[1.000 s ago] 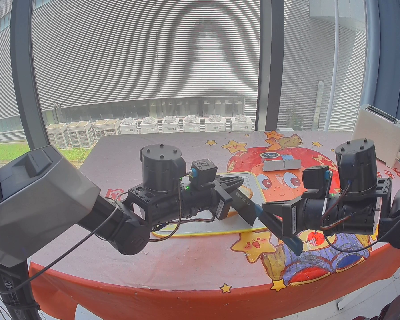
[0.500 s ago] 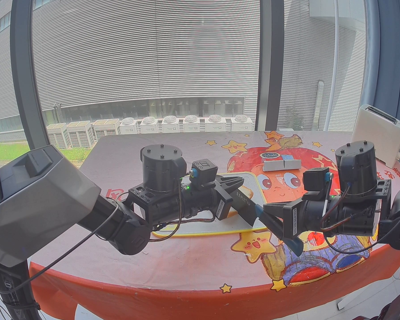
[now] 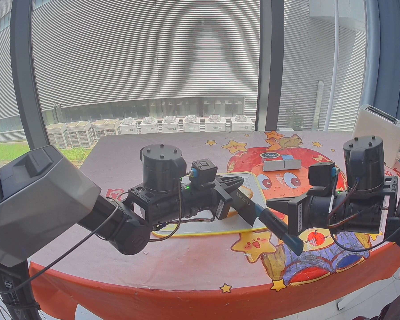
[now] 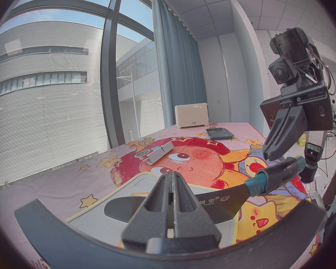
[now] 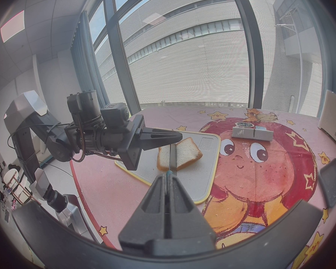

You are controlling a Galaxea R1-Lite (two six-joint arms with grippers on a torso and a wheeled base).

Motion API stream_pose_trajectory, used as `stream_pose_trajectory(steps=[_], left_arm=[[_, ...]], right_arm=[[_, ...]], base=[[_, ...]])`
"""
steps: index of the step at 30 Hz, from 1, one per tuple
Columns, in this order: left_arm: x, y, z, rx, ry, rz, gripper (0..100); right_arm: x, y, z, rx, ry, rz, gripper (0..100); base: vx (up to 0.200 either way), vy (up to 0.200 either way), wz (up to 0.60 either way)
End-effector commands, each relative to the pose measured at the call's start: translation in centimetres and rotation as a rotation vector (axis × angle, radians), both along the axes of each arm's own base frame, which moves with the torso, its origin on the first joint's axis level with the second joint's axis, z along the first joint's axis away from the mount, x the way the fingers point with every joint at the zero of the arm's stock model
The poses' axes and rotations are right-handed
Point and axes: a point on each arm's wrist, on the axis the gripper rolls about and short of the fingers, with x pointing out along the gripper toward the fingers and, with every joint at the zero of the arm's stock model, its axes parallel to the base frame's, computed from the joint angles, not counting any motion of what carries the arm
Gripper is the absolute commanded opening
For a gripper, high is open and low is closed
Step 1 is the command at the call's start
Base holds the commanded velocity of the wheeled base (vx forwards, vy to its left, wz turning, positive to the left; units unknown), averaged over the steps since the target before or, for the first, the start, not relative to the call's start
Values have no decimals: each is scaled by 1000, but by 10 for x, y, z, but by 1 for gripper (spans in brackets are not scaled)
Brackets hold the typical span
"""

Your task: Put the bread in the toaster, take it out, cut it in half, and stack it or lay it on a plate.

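Clamped in left end effector, one knife, handle pointing at pressed-together right end effector; one bread slice.

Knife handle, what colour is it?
The knife handle is dark grey with teal at both ends, clearest in the left wrist view.

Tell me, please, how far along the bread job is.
Done: the bread is out of the toaster and lies on the cutting board. In hand: the left tool holds the knife by its blade above the board; the right tool is shut beside the handle. Left: no bread on the plate; whether it is cut, the knife hides.
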Motion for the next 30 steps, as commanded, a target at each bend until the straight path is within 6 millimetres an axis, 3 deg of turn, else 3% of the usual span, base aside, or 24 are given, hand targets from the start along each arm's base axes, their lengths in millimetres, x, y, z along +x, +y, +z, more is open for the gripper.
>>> stream_pose_trajectory(steps=[1, 7, 19, 24, 25, 30], left_arm=[[0, 0, -1, 1, 2, 0, 0], [0, 0, -1, 1, 2, 0, 0], [-1, 0, -1, 2, 3, -1, 0], [-1, 0, 1, -2, -2, -1, 0], [-1, 0, 1, -2, -2, -1, 0], [-1, 1, 1, -1, -1, 0, 0]], right_arm=[[-3, -2, 3, 1, -15, 4, 100], [-6, -4, 3, -25, -33, 23, 100], [2, 6, -28, -129, 32, 18, 100], [0, 8, -30, -138, 35, 22, 100], [-1, 10, -30, -139, 36, 28, 0], [-3, 10, -30, -138, 36, 33, 0]], base=[[0, 0, 0], [0, 0, 0], [0, 0, 0], [0, 0, 0], [0, 0, 0], [0, 0, 0]])
